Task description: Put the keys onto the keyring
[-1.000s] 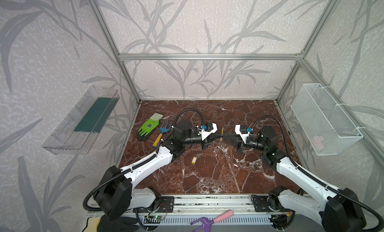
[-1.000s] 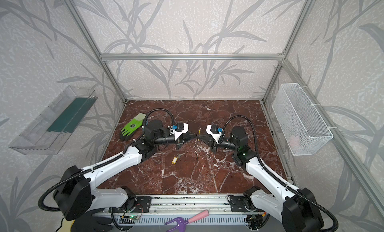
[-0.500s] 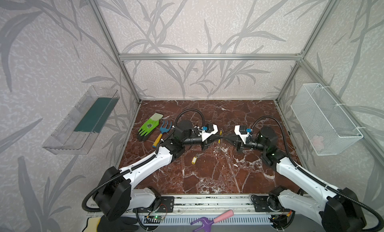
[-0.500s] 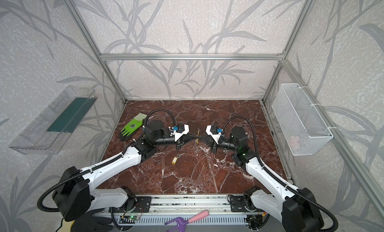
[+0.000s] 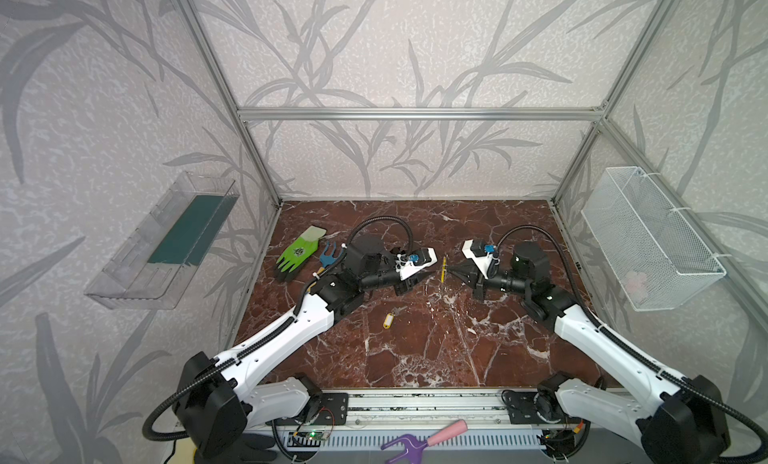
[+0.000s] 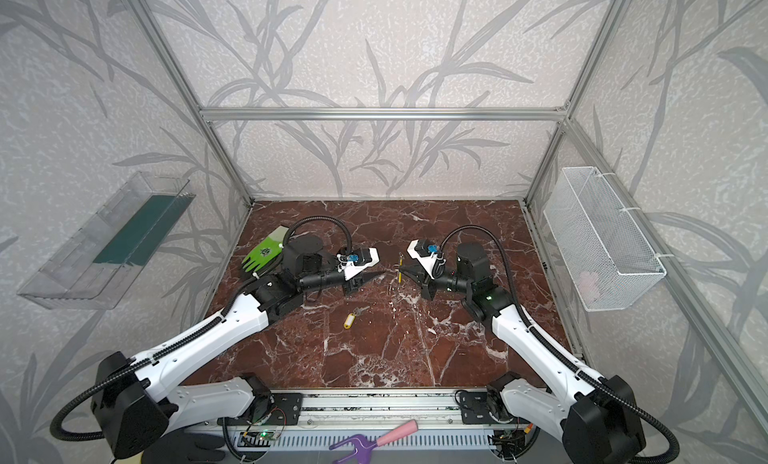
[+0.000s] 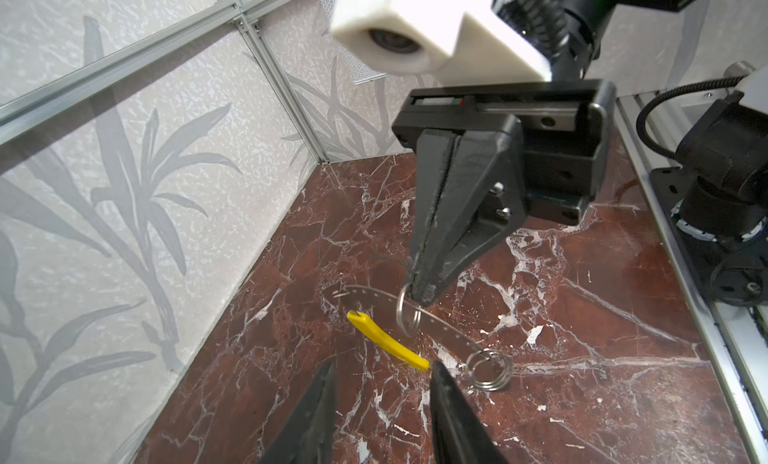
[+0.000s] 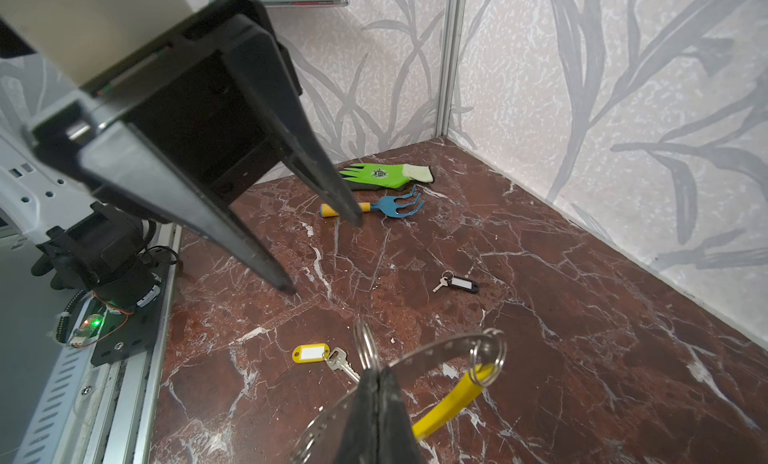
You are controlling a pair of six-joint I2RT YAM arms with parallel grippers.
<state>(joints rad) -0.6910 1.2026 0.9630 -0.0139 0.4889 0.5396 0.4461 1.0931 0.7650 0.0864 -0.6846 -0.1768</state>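
Observation:
My right gripper (image 5: pixel 449 271) (image 8: pixel 376 370) is shut on the keyring (image 5: pixel 444 269) (image 7: pixel 440 329), a thin perforated grey band with a yellow segment (image 8: pixel 449 408), held above the floor. Two small split rings (image 7: pixel 488 368) hang on the band. Just left of the keyring, my left gripper (image 5: pixel 419 281) (image 7: pixel 382 366) stands open and holds nothing, one tip close to the yellow end. Both keys lie on the marble floor: the yellow-tagged one (image 5: pixel 388 320) (image 8: pixel 311 353) in front of the grippers, the black-fobbed one (image 8: pixel 459 283) beyond it in the right wrist view.
A green glove (image 5: pixel 297 254) and a blue hand rake (image 5: pixel 328 256) lie at the back left beside the left arm. A wire basket (image 5: pixel 648 237) hangs on the right wall, a clear shelf (image 5: pixel 166 242) on the left. A pink-handled tool (image 5: pixel 419 439) lies past the front rail.
My left gripper has opened and drawn back a little to the left, off the keyring. The right gripper has stayed shut on the keyring in the same place.

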